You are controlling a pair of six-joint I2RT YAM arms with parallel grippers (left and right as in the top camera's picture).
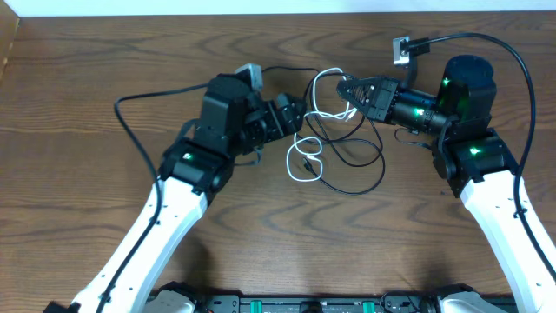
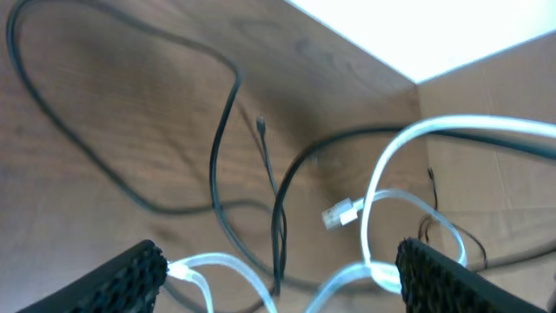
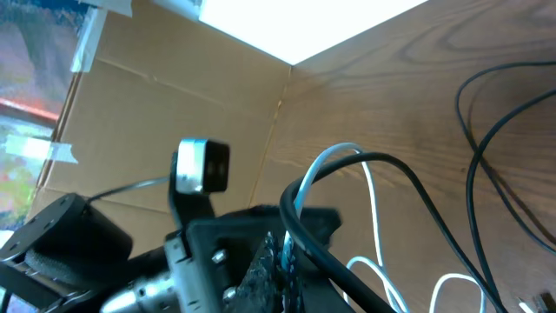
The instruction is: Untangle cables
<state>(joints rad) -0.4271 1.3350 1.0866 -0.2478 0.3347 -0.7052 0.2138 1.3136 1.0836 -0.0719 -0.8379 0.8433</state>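
Observation:
The white cable (image 1: 303,165) and the black cable (image 1: 369,174) lie looped through each other mid-table between both arms. My left gripper (image 1: 298,116) is raised over the tangle. In the left wrist view it (image 2: 280,256) is open, with white cable (image 2: 382,174) loops crossing the gap and reaching both fingers, and a black cable (image 2: 221,148) strand running down between them. My right gripper (image 1: 343,88) is raised at the tangle's upper end. The right wrist view shows it (image 3: 285,252) shut on the white cable (image 3: 369,200), while black cable (image 3: 486,148) strands lie on the wood beyond.
Brown cardboard walls stand along the table's sides. Thicker black arm cables arc beside each arm, one at the left (image 1: 130,122) and one at the right (image 1: 512,61). The two grippers are close together, facing each other.

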